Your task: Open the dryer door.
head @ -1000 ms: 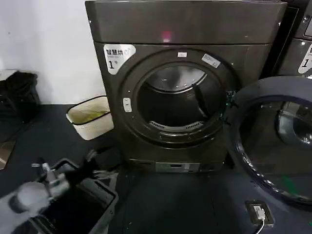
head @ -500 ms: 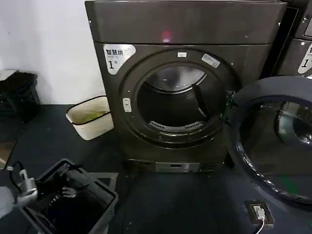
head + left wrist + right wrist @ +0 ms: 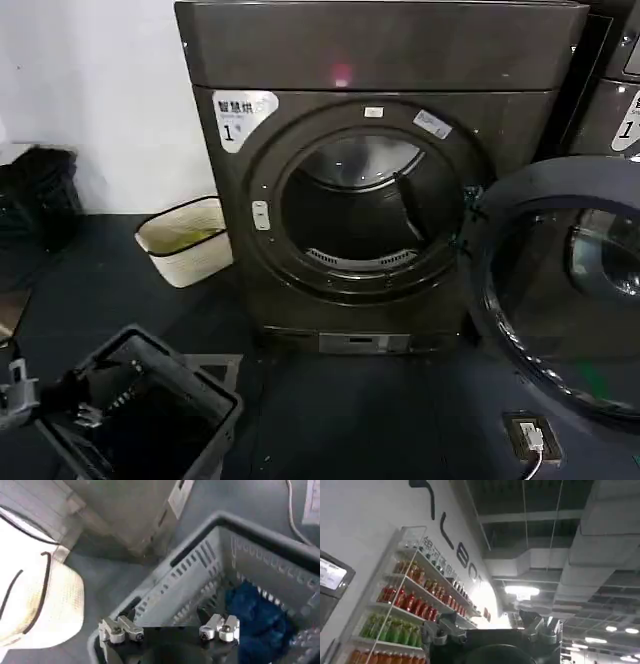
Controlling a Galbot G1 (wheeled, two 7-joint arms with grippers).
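Note:
The dryer door stands swung wide open to the right of the machine, its dark inner face and tinted glass turned toward me. The round drum opening is uncovered, and the steel drum shows inside. My left gripper is low at the bottom left, far from the door, over the near rim of a grey laundry basket. In the left wrist view the left gripper is open with nothing in it, above the basket's slotted wall. My right gripper is open, empty and turned up toward a ceiling.
A white bin sits on the floor left of the dryer. A dark bag lies by the wall. Blue cloth lies in the basket. A second machine stands at the right; a floor socket lies below the door.
My left arm has drawn back down and to the left across the basket, toward the view's bottom-left corner. The dryer door has stayed open in the same place.

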